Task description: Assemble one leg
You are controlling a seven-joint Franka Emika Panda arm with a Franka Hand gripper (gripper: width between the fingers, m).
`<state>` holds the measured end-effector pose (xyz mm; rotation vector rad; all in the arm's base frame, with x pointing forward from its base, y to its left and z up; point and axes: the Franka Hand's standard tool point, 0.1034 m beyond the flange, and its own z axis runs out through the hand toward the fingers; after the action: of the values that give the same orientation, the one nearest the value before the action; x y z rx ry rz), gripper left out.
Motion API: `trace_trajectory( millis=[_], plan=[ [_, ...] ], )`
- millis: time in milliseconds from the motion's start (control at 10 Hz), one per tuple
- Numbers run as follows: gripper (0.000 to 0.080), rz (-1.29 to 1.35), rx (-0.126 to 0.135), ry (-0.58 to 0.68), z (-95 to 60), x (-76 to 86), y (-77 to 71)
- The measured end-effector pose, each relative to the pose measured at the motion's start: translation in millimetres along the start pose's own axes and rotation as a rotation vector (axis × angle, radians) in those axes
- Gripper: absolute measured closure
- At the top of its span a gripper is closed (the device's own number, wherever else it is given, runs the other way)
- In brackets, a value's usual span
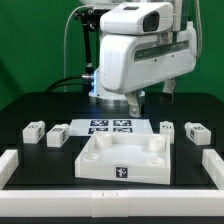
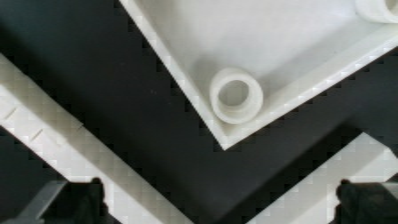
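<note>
Several small white legs with marker tags lie on the black table: two on the exterior view's left [image 1: 35, 131] [image 1: 58, 134] and two on its right [image 1: 167, 130] [image 1: 194, 131]. The large white tray-like part [image 1: 122, 172] lies in front of them. My gripper [image 1: 134, 102] hangs over the table's front right in the exterior view, both fingers showing below the arm's white housing. In the wrist view my gripper [image 2: 224, 205] is open and empty, with its dark fingertips [image 2: 80, 200] wide apart. Beyond it is a corner of the tray [image 2: 267, 40] with a round socket [image 2: 237, 93]. No leg shows in the wrist view.
The marker board [image 1: 108, 126] lies flat behind the tray, under the arm. White border walls stand at the exterior view's left [image 1: 18, 165] and right [image 1: 212, 165]. A white wall strip also shows in the wrist view [image 2: 25, 112].
</note>
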<state>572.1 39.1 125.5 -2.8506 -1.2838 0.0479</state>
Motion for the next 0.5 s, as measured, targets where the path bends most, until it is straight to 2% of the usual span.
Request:
trace_trajectory(
  millis=[500],
  plan=[
    [0.015,-0.006,0.0,-0.001,1.2,-1.5,-0.1]
  ],
)
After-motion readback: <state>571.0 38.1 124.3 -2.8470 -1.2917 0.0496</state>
